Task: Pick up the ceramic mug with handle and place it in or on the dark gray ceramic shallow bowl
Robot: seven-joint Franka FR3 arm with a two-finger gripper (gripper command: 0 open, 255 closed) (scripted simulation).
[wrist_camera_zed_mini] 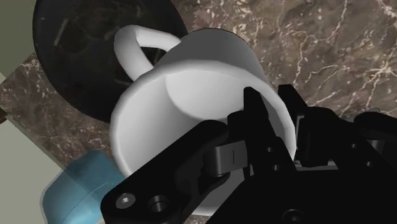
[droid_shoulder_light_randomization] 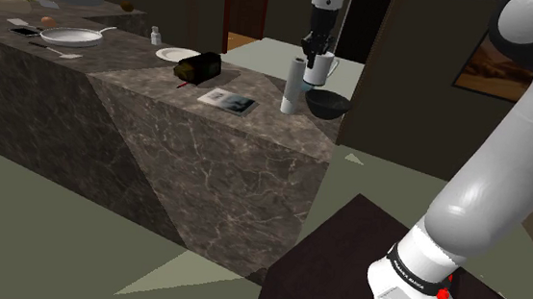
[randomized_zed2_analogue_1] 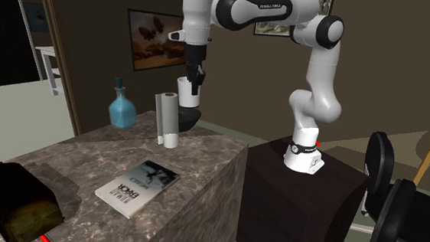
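Observation:
A white mug (droid_shoulder_light_randomization: 321, 69) with a handle hangs a little above the marble counter (droid_shoulder_light_randomization: 207, 140), gripped at its rim. My black gripper (droid_shoulder_light_randomization: 316, 47) is shut on the rim from above. In the wrist view one finger (wrist_camera_zed_mini: 253, 118) is inside the mug (wrist_camera_zed_mini: 184, 108) and the other is outside the wall, gripper (wrist_camera_zed_mini: 277, 121). The dark shallow bowl (droid_shoulder_light_randomization: 327, 104) sits on the counter's far corner just below the mug. In the wrist view the bowl (wrist_camera_zed_mini: 89, 57) lies under the handle side. The second exterior view has the mug (randomized_zed2_analogue_1: 187, 92) right over the bowl (randomized_zed2_analogue_1: 187, 119), under the gripper (randomized_zed2_analogue_1: 194, 75).
A white upright roll (droid_shoulder_light_randomization: 291, 86) stands beside the bowl, and a blue bottle (randomized_zed2_analogue_1: 121, 107) stands behind it. A booklet (droid_shoulder_light_randomization: 227, 100), a dark brown box (droid_shoulder_light_randomization: 198, 68), a white plate (droid_shoulder_light_randomization: 177, 55) and a pan (droid_shoulder_light_randomization: 70, 36) lie further along the counter. Black chairs (randomized_zed2_analogue_1: 400, 204) stand by the stand.

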